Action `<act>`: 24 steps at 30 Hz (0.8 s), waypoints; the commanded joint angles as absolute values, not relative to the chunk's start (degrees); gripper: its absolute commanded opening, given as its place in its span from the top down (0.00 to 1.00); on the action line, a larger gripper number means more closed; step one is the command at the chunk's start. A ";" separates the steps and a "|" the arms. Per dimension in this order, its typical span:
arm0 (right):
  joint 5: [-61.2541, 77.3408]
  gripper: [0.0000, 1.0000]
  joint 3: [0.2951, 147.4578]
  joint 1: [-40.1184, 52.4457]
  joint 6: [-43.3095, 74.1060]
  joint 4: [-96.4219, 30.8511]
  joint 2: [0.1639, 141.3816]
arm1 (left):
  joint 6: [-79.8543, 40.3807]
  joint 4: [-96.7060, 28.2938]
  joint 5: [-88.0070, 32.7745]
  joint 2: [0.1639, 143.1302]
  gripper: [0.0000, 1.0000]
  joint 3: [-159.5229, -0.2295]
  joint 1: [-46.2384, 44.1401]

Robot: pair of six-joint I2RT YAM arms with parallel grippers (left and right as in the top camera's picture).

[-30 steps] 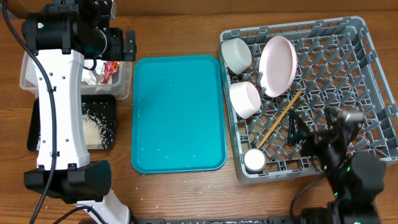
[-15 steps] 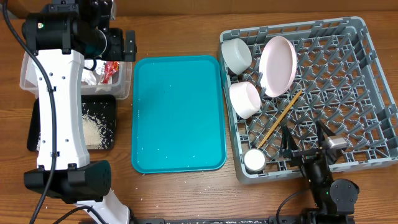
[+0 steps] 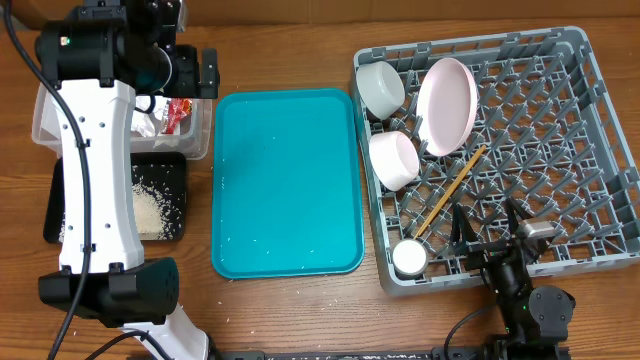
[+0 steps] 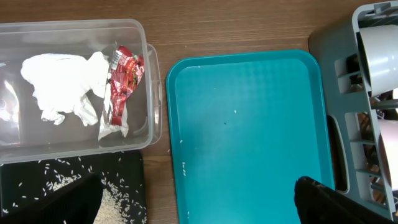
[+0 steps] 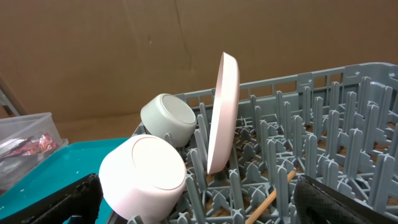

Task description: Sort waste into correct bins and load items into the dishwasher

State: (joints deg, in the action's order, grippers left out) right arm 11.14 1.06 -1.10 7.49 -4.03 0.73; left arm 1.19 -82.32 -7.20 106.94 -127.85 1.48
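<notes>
Teal serving tray (image 3: 285, 180) sits bare in the middle apart from a few pale specks, maybe stray rice. Far left, the clear tub (image 4: 149, 81) holds the napkin (image 4: 59, 87) and the red wrapper (image 4: 124, 74); just near of it, the black tray (image 3: 55, 205) carries the rice (image 3: 155, 205). On the right, the rack (image 3: 600, 90) has the plate (image 3: 446, 105) on edge, the grey-white bowl (image 3: 380, 88), the white bowl (image 3: 394, 160), the cup (image 3: 409, 258) and the chopsticks (image 3: 450, 190). My left gripper (image 4: 199, 202) is spread wide over the tub and tray, holding nothing. My right gripper (image 3: 487, 228) is parted and empty at the rack's near edge. I'd call this essentially finished.
</notes>
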 commanded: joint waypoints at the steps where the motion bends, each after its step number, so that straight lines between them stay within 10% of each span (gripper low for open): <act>1: 10.59 0.00 0.47 -1.37 7.44 -3.73 0.19 | 1.10 -82.26 -7.03 106.61 0.00 -128.40 0.71; 19: 10.59 0.00 0.47 -1.37 7.44 -3.73 0.16 | 1.17 -82.94 -6.17 103.39 0.00 -128.01 0.71; 24: 10.59 0.00 0.47 -1.37 7.44 -3.73 0.16 | 1.54 -63.70 -10.98 93.71 0.00 -114.26 0.71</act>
State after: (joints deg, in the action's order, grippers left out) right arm 11.16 1.06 -1.10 7.46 -4.03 0.73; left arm 1.21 -72.55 -7.44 103.04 -122.76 1.48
